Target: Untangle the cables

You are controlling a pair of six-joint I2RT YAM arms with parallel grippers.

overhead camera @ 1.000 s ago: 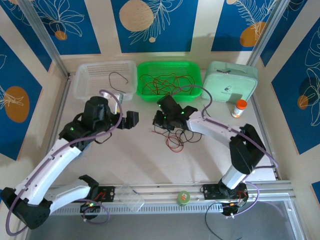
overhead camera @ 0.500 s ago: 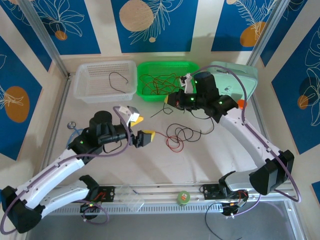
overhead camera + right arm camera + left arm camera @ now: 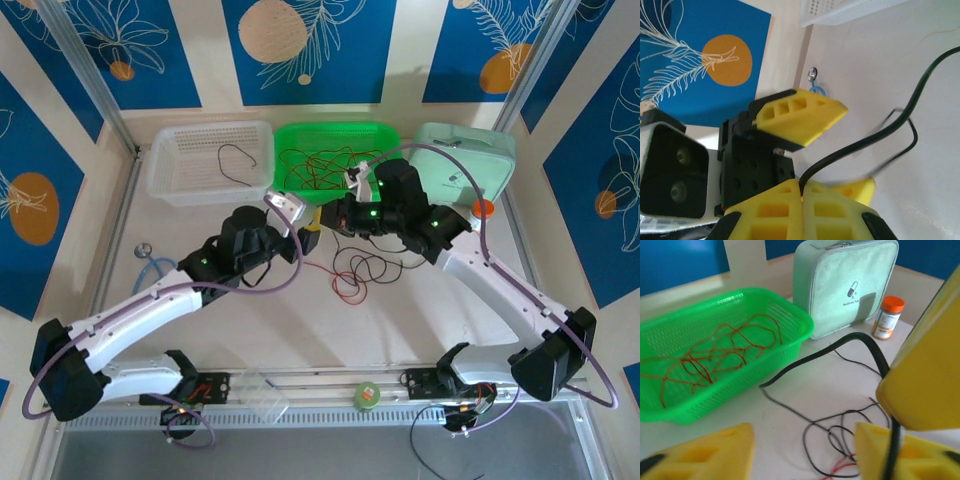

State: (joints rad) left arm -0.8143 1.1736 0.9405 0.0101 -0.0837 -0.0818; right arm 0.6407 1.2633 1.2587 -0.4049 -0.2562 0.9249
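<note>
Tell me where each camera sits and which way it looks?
Top: above and behind the arms, looking down on the table; both arms show, left claw and right claw close together mid-table.
Left wrist: on the left arm, facing the green basket, pouch and bottle; its own yellow fingers frame the bottom.
Right wrist: on the right arm, facing left across the table; its own fingers, shut on a black cable, show at the bottom.
Shared: both wrist views show that cable and the other arm's claw.
</note>
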